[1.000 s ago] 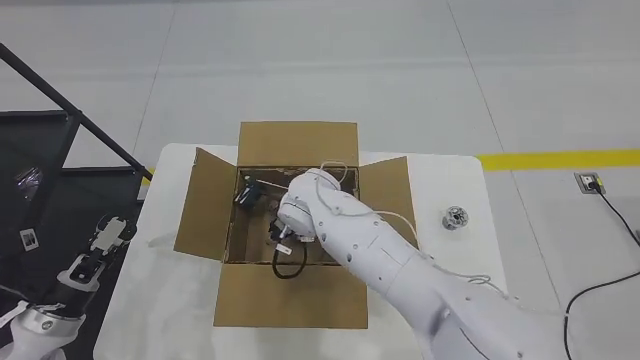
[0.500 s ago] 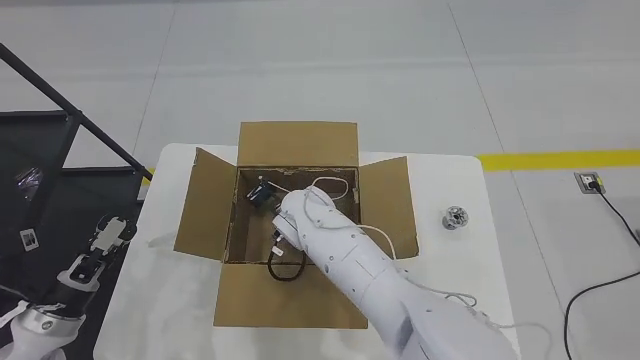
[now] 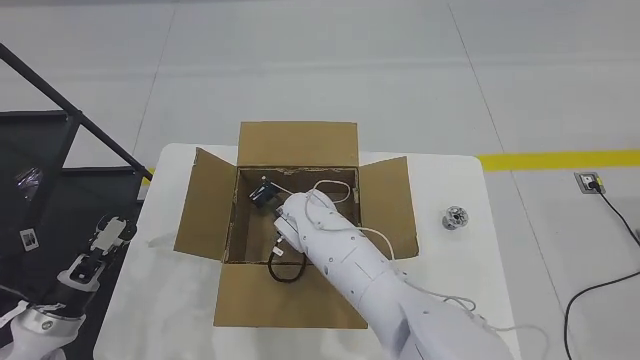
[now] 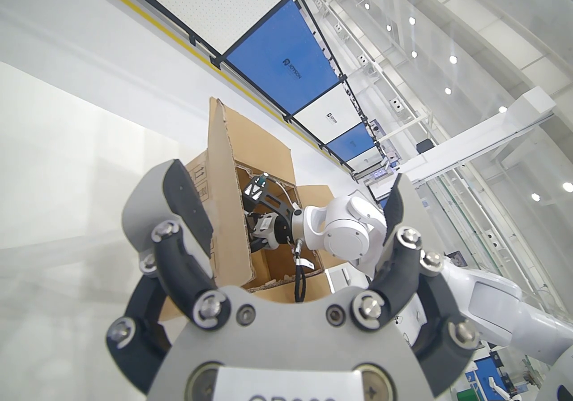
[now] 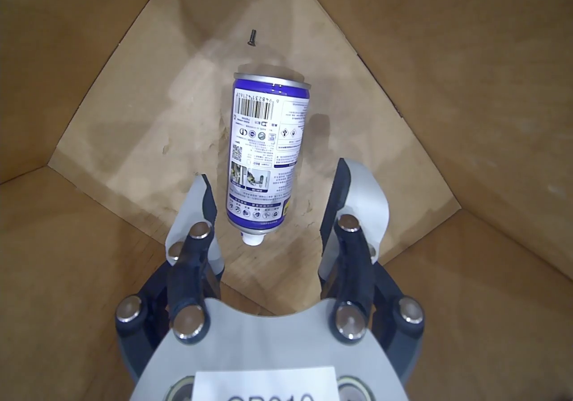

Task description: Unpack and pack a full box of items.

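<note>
Spray can, blue and white, lies on its side on the floor of an open cardboard box on a white tabletop. Right pincer hangs inside the box, released, its fingers spread either side of the can's nozzle end. A small dark screw lies just beyond the can. Left pincer is spread wide, off the tabletop's left edge.

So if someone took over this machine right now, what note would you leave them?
Right gripper open, down inside the cardboard box, over the nozzle end of the spray can, not closed on it.
Left gripper open, empty, beside the table, away from the box.
Can lies on its side on the box floor, a small screw nearby.
Done: apparently little; a small round item sits out on the table.
Left: probably grip the can, lift it out.
</note>
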